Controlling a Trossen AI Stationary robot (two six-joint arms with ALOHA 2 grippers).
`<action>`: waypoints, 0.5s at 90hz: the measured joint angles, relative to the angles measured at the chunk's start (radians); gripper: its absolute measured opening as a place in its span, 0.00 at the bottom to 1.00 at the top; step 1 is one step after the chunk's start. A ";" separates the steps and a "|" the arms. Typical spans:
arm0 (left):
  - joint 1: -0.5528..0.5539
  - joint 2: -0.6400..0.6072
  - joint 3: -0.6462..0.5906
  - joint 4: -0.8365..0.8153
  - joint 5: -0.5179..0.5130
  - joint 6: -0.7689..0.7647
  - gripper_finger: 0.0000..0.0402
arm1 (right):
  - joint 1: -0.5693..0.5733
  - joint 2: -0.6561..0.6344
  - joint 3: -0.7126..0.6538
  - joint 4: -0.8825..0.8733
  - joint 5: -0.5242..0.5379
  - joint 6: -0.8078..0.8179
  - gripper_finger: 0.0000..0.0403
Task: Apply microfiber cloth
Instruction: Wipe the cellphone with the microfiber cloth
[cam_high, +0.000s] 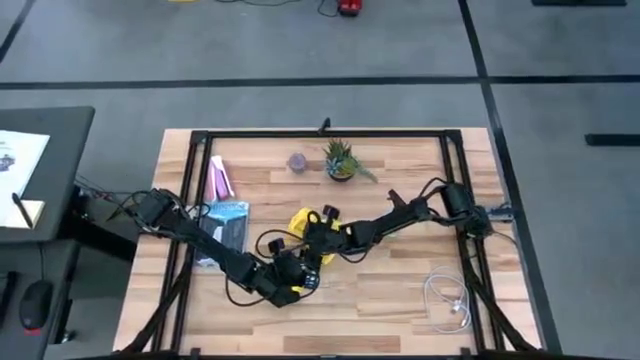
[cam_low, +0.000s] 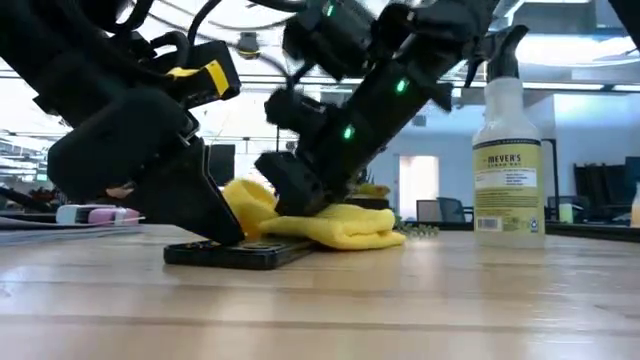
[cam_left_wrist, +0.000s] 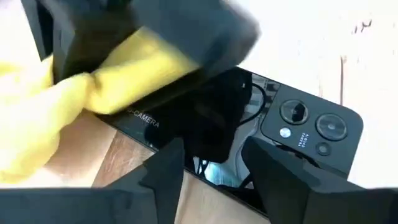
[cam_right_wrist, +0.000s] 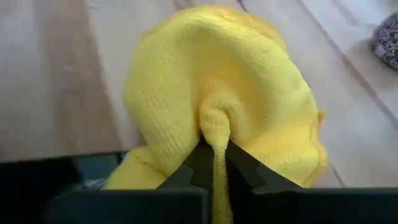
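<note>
**Cloth at the phone, wiping not yet shown complete**

Right gripper: jaws pinch a fold of the microfiber cloth; in the right wrist view the yellow fabric is squeezed between the two fingers and bunches out beyond them. In the low view the cloth is a crumpled heap at centre frame, its lower edge touching the black smartphone, which lies flat on the wooden worktop.

Left gripper: jaws spread, both fingertips reaching over the phone's edge, near the camera lenses. Whether it presses the phone down, cannot tell.

High view: both grippers meet at centre frame, cloth just above them.

Judgement: cloth is picked up and brought to the phone, so the early part is done. The cloth covers only one end of the glass; most of the glossy surface lies bare. Sweeping across the remainder appears left to do.

Spray bottle stands at right of the low view, well apart.
</note>
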 joint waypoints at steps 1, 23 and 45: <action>0.000 0.000 0.000 0.000 0.000 0.000 0.39 | 0.004 -0.001 0.000 0.003 -0.010 0.000 0.01; 0.008 0.000 0.000 0.002 0.011 0.004 0.38 | 0.063 0.013 0.002 0.026 -0.100 -0.016 0.01; 0.005 0.000 0.000 0.002 0.011 0.002 0.38 | 0.023 0.003 -0.002 -0.188 0.199 0.119 0.01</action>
